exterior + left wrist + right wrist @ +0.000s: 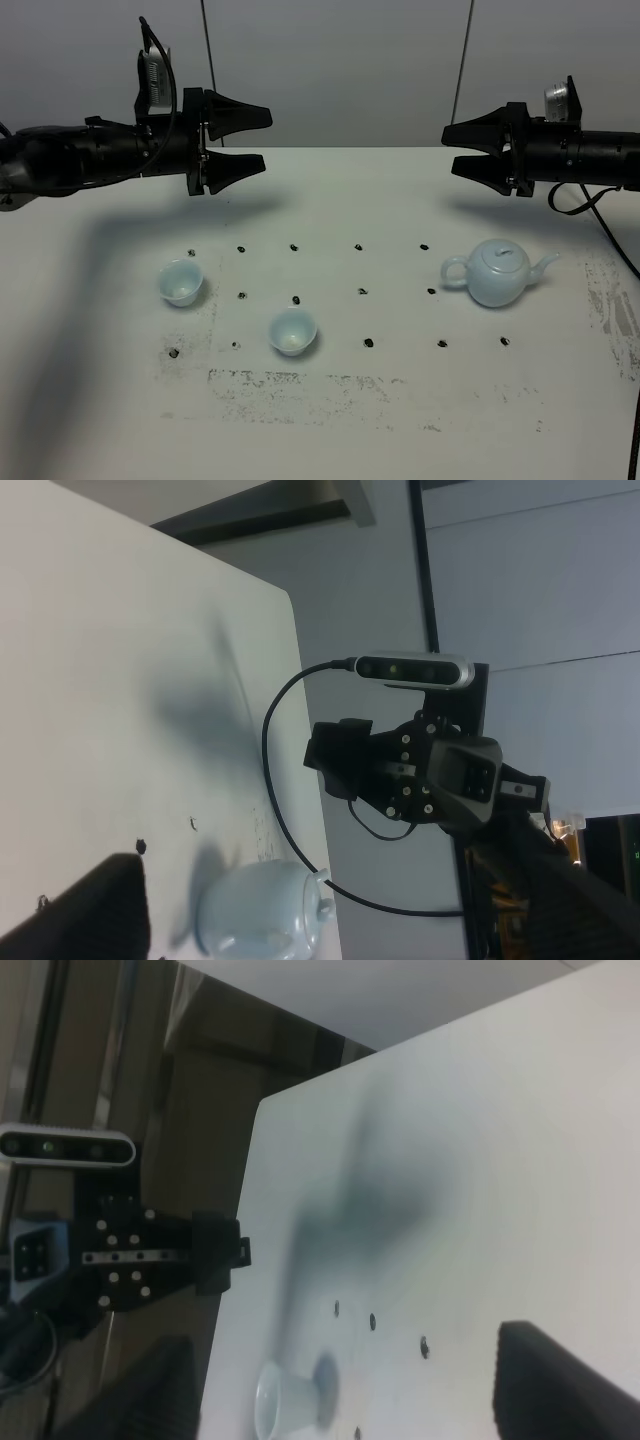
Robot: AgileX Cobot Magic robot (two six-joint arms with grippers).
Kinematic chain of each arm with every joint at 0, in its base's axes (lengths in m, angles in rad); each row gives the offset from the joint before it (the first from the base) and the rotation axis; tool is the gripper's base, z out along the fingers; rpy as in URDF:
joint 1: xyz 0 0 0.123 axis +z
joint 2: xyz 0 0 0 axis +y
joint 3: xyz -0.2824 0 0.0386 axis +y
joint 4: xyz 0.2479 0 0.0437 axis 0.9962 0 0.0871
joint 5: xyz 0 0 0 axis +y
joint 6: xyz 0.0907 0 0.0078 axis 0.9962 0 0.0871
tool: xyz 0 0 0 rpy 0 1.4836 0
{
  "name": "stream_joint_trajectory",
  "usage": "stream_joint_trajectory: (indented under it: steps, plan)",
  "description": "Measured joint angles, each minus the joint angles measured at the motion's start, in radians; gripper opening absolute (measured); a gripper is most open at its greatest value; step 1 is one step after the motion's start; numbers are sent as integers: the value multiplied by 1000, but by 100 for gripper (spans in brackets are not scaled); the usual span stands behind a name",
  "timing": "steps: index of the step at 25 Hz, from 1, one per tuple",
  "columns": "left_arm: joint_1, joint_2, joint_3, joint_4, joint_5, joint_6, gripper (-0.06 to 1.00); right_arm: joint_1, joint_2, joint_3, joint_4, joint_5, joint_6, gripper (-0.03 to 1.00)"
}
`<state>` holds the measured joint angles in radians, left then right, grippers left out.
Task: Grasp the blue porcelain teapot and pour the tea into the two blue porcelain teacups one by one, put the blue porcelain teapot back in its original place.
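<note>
The blue porcelain teapot [497,272] stands upright with its lid on at the right of the white table, spout to the right; it also shows in the left wrist view [262,922]. The two blue porcelain teacups stand upright at the left [181,282] and centre-left [292,331]; one cup shows in the right wrist view [285,1400]. My left gripper [266,138] is open and empty, held high behind the cups. My right gripper [448,148] is open and empty, held high behind the teapot. The two grippers face each other.
The white table [330,200] carries rows of small black marks [362,291] and scuffed patches near the front. A black cable [600,215] hangs from the right arm along the table's right edge. A grey wall stands behind.
</note>
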<state>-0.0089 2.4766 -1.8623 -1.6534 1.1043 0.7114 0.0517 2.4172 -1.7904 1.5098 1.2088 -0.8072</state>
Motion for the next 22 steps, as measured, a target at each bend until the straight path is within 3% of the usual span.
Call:
stream_joint_trajectory:
  steps: [11, 22]
  plan:
    - [0, 0, 0, -1, 0, 0, 77, 0, 0, -1, 0, 0, 0, 59]
    - [3, 0, -1, -2, 2, 0, 77, -5, -2, -105, -60, 2, 27, 59]
